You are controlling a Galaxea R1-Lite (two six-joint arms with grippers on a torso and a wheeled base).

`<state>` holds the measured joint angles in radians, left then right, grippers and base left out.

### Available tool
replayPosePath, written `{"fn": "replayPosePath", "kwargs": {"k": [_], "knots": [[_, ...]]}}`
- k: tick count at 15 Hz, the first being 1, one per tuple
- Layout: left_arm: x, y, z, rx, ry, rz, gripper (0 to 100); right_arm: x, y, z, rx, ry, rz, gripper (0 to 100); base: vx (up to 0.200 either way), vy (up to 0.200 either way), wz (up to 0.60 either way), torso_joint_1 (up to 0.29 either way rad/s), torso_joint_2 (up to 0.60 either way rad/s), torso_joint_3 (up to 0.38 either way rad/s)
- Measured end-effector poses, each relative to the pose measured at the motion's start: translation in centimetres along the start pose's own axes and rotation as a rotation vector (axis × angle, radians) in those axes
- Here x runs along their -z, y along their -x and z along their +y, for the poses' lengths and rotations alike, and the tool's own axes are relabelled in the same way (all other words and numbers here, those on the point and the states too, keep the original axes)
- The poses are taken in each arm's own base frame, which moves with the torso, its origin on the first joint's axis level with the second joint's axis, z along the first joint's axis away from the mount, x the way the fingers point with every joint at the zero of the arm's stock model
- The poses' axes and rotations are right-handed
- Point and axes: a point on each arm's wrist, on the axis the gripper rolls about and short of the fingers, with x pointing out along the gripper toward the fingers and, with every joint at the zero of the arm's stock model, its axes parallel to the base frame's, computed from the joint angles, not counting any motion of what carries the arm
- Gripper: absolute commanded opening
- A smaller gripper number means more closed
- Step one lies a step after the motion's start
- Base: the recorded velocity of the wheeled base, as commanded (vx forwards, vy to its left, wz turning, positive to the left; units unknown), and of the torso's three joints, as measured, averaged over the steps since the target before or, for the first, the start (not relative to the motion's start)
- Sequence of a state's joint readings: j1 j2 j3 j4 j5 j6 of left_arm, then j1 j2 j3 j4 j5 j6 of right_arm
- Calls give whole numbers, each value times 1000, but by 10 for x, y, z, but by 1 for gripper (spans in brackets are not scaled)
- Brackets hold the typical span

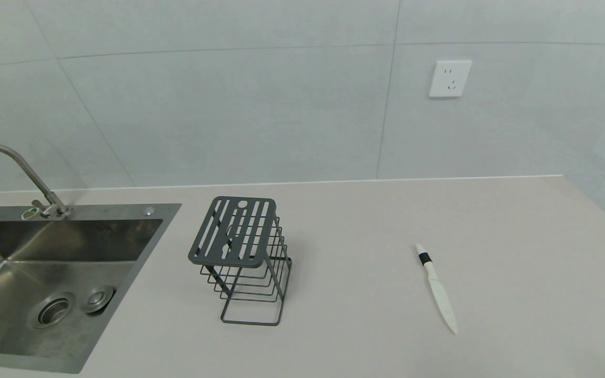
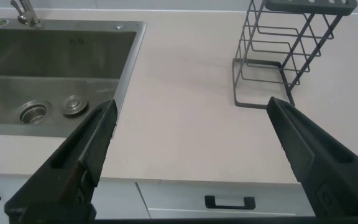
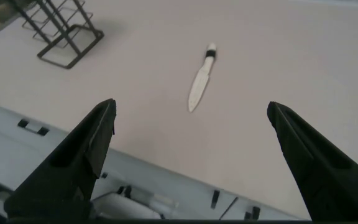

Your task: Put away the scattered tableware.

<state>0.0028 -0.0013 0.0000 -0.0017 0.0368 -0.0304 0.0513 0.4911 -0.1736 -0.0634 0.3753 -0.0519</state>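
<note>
Left gripper [image 2: 191, 102] is wide open and empty, rack [image 2: 309, 5] and sink [image 2: 55, 62] beyond its fingers [image 2: 79, 162]; right gripper [image 3: 191, 102] also gapes empty, knife [image 3: 201, 84] beyond its fingers.

A kitchen: a steel sink [image 1: 45, 283] with faucet [image 1: 16, 168] set in a pale worktop [image 1: 365, 315], tiled wall [image 1: 239, 105] and socket [image 1: 449, 78] behind.

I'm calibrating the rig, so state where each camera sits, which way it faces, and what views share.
Head view: on the robot's head, looking forward and down at the counter, sink, knife rack and knife.
Left wrist view: on the left wrist, facing sink and knife rack; the open left gripper frames it.
Right wrist view: on the right wrist, facing the knife; the open right gripper frames it.
Shared: all three show the knife rack.
</note>
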Motion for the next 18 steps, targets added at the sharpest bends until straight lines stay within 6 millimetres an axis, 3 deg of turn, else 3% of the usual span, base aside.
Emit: {"fn": "replayPosePath", "kwargs": {"k": [7, 13, 18], "knots": [[0, 0, 0, 0, 0, 0, 100, -23, -44, -8, -143, 5, 220, 100, 0, 0, 0, 0, 0, 0], [0, 0, 0, 1, 0, 0, 100, -21, -87, -11, -169, 48, 414, 100, 0, 0, 0, 0, 0, 0], [0, 0, 0, 0, 0, 1, 100, -30, -139, -15, -112, 4, 397, 100, 0, 0, 0, 0, 0, 0]]}}
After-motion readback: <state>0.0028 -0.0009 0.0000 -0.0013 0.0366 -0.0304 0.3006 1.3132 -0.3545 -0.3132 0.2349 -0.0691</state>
